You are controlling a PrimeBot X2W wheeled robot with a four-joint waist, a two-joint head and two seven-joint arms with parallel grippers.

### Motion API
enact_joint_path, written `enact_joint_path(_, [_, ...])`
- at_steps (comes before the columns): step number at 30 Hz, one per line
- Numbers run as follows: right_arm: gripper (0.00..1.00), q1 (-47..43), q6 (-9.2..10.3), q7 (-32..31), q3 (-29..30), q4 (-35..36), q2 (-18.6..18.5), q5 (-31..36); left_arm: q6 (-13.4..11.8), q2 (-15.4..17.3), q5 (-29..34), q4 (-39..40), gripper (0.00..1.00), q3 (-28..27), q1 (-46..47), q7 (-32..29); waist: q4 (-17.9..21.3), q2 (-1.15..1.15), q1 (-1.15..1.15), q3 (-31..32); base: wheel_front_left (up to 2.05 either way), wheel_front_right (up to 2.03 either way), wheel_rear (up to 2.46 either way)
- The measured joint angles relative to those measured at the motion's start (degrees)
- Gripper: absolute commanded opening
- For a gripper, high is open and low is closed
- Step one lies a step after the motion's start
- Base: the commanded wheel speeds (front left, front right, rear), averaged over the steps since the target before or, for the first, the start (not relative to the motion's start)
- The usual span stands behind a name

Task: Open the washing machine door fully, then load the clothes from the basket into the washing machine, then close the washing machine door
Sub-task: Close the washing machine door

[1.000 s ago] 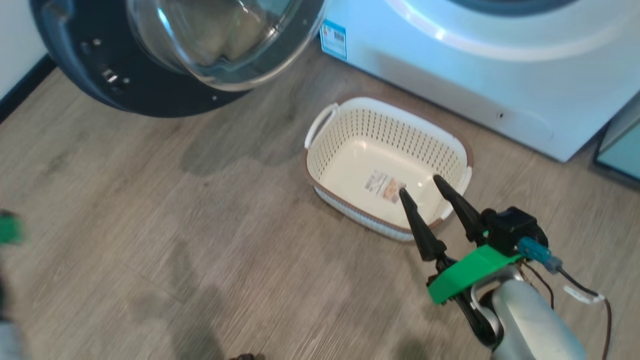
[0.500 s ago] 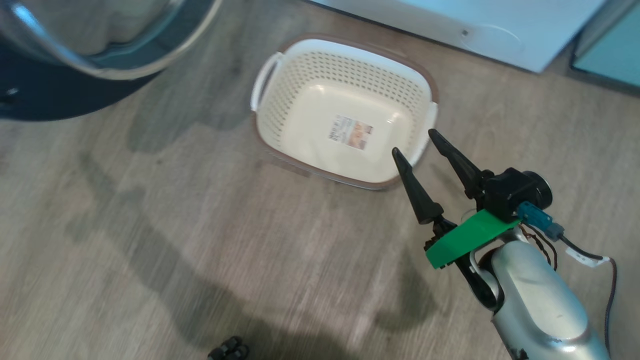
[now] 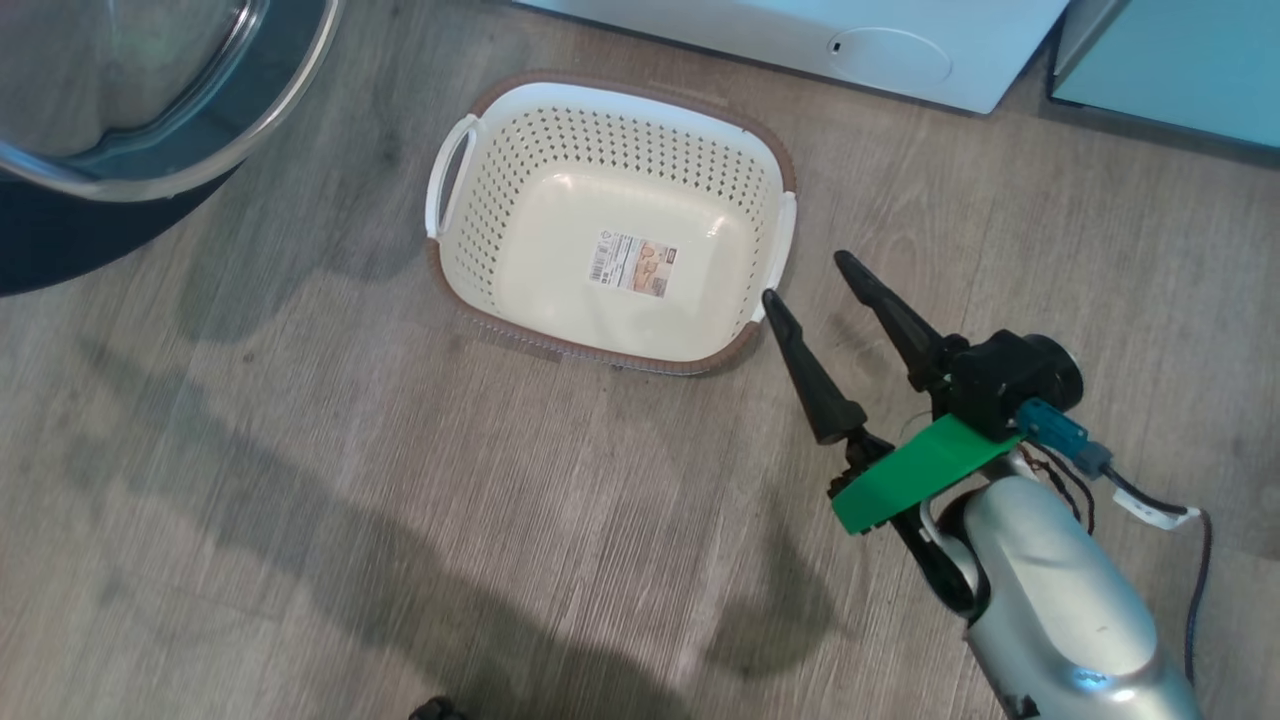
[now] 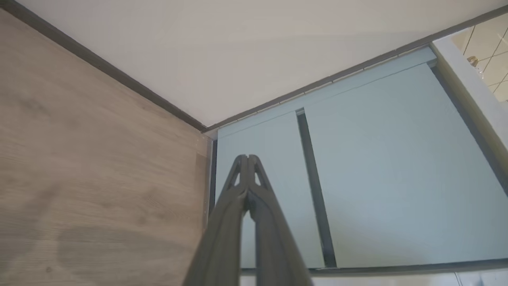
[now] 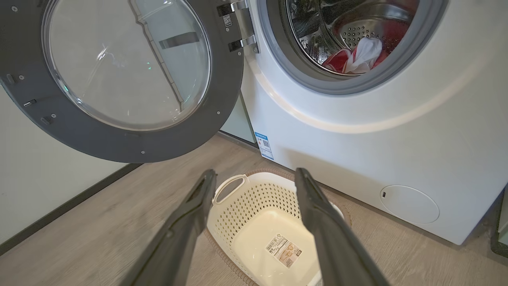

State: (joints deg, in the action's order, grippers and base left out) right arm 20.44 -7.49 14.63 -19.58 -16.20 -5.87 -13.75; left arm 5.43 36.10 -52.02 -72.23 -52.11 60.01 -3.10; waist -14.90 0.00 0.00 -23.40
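Clothes: red-and-white fabric garment (image 5: 351,59) is seen inside white front-loading washing machine (image 5: 377,139).
Basket: white perforated plastic basket (image 3: 560,170) is set on floor (image 3: 300,480).
Right end effector (image 3: 804,276): released, beside basket.
Left end effector (image 4: 247,158): clenched, empty.

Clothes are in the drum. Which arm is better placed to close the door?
Probably right: the right gripper, open, faces the washing machine door; the left gripper, shut, points at a cabinet.
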Motion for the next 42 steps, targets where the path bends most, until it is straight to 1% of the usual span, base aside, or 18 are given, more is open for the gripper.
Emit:
enact_joint_path(5, [1.00, 0.0, 0.00, 0.0, -0.1, 0.1, 0.1, 0.0, 0.5, -0.1, -3.2, -1.6, 0.00, -1.5, 2.2, -7.9, 0.4, 0.00, 0.00, 0.5, 0.00, 0.00, 0.00])
enact_joint_path(10, [1.00, 0.0, 0.00, 0.0, -0.1, 0.1, 0.2, 0.0, 1.0, -0.6, -3.5, -2.1, 0.00, -0.8, 3.2, -14.3, 0.4, 0.00, 0.00, 0.4, 0.00, 0.00, 0.00])
enact_joint_path(14, [1.00, 0.0, 0.00, 0.0, -0.1, 0.1, 0.2, 0.0, 1.4, -1.4, -4.4, -2.3, 0.00, -0.3, 3.2, -17.0, 0.5, 0.00, 0.00, 0.3, 0.00, 0.00, 0.00])
enact_joint_path(18, [1.00, 0.0, 0.00, 0.0, -0.1, 0.1, 0.3, 0.0, 1.5, -1.3, -4.7, -2.2, 0.00, 0.2, 3.2, -19.5, 0.7, 0.00, 0.00, 0.6, 0.00, 0.00, 0.00])
enact_joint_path(24, [1.00, 0.0, 0.00, 0.0, 0.0, 0.1, 0.5, -0.5, 1.5, -1.9, -5.1, -0.1, 0.00, 1.2, 3.0, -22.3, 1.1, 0.00, 0.00, 1.9, 0.00, 0.00, 0.00])
enact_joint_path(29, [1.00, 0.0, 0.00, 0.0, 0.0, -0.2, 0.9, -1.2, 1.5, -4.1, -7.2, 4.2, 0.00, 2.3, 0.5, -26.4, 1.5, 0.00, 0.00, 3.6, 0.00, 0.00, 0.00])
enact_joint_path(34, [1.00, -0.1, 0.00, 0.0, 0.1, -0.6, 1.3, -2.0, 2.0, -7.5, -9.6, 8.3, 0.00, 4.0, -2.4, -31.8, 1.9, 0.00, 0.00, 5.6, 0.00, 0.00, 0.00])
enact_joint_path(35, [1.00, -0.1, 0.00, 0.0, 0.1, -0.6, 1.3, -2.0, 2.0, -7.5, -9.6, 8.3, 0.00, 4.0, -2.4, -31.8, 1.9, 0.00, 0.00, 5.6, 0.00, 0.00, 0.00])
enact_joint_path(42, [1.00, -1.9, 0.00, 0.0, 0.5, -0.8, 1.9, -2.8, 2.0, -12.7, -12.2, 14.5, 0.00, 6.8, -7.5, -37.9, 2.7, 0.00, 0.00, 9.0, 0.00, 0.00, 0.00])
